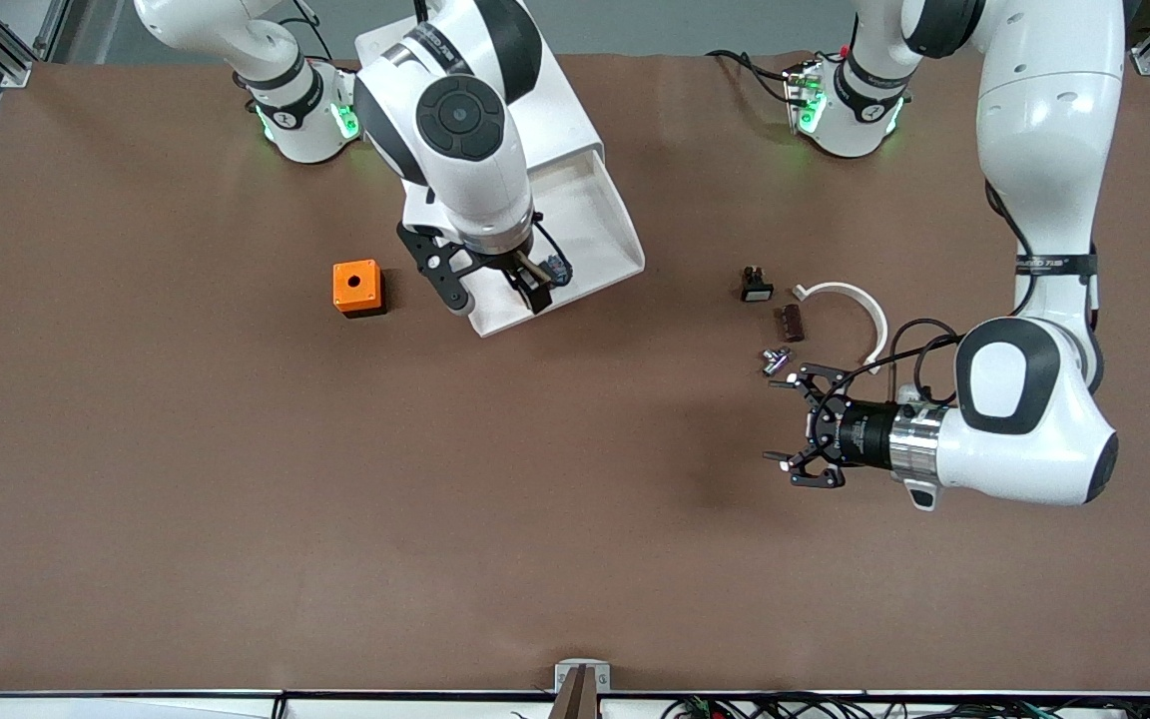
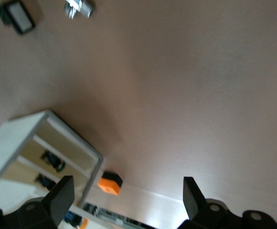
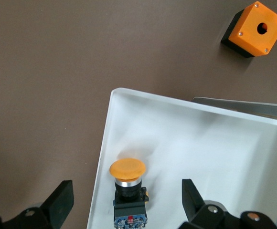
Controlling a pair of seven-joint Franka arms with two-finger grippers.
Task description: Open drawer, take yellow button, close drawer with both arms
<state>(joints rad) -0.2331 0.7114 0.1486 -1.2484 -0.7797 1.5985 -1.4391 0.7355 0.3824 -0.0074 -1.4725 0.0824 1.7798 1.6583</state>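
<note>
The white cabinet [image 1: 555, 110] stands near the right arm's base. Its top drawer [image 1: 585, 215] is pulled out toward the front camera. The button [image 1: 555, 270], with an orange cap and a black-and-blue body, lies in the drawer's front corner. It shows in the right wrist view [image 3: 127, 171] inside the drawer [image 3: 200, 138]. My right gripper [image 1: 497, 298] hangs open just above it [image 3: 124, 200], one finger outside the drawer wall, and holds nothing. My left gripper [image 1: 777, 419] is open and empty over bare table toward the left arm's end, and also shows in the left wrist view [image 2: 129, 195].
An orange cube with a hole [image 1: 357, 288] sits beside the drawer's front, toward the right arm's end. Near my left gripper lie a small black white-faced switch [image 1: 756, 286], a brown piece [image 1: 792, 322], a metal part [image 1: 775, 359] and a white curved strip [image 1: 860, 305].
</note>
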